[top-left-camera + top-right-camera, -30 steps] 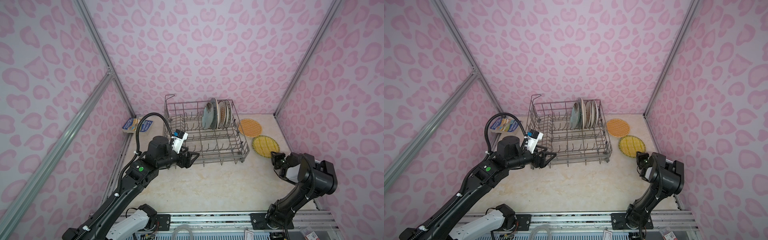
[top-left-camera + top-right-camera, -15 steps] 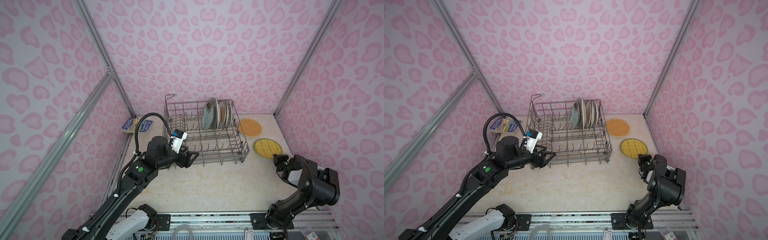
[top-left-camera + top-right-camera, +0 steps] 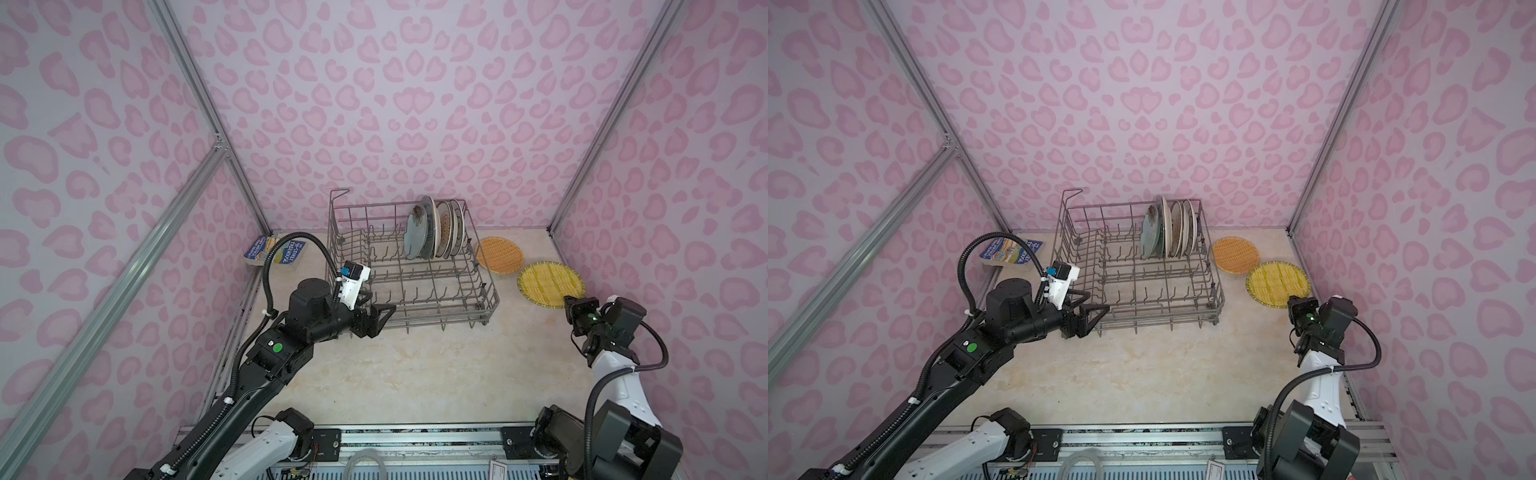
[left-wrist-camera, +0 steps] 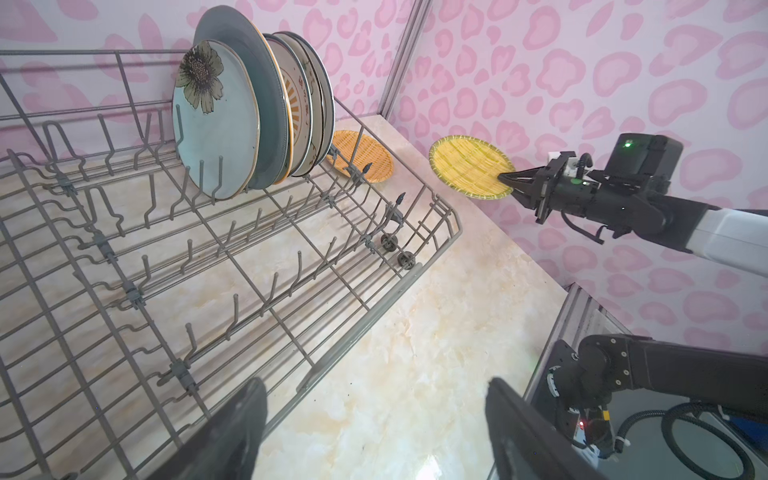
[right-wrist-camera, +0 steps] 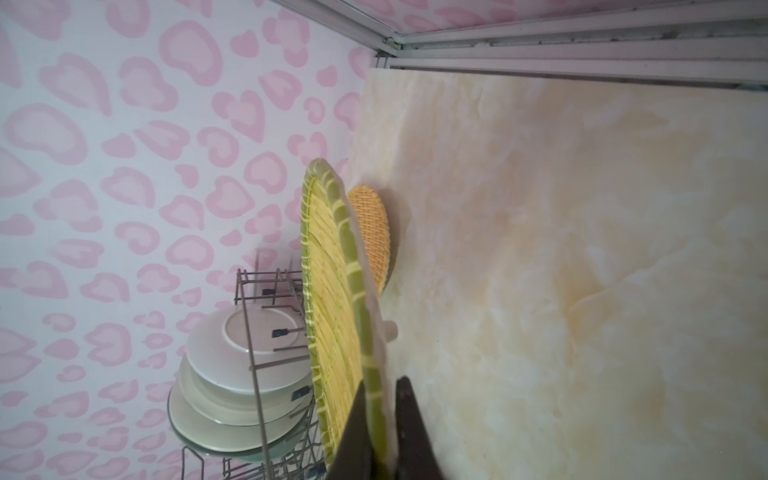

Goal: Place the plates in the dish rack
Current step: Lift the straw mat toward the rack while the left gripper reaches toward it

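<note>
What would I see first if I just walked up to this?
Probably the pink spotted walls all around. Then the right pincer, pinching the yellow plate by its rim above the table. Beside it, plates stand on edge at the far end of the dish rack.

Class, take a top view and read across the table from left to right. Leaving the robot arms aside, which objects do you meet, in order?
Blue paperback book → dish rack → orange woven-look plate → yellow woven-look plate. The standing plates overlap the rack, so they are left out.
</note>
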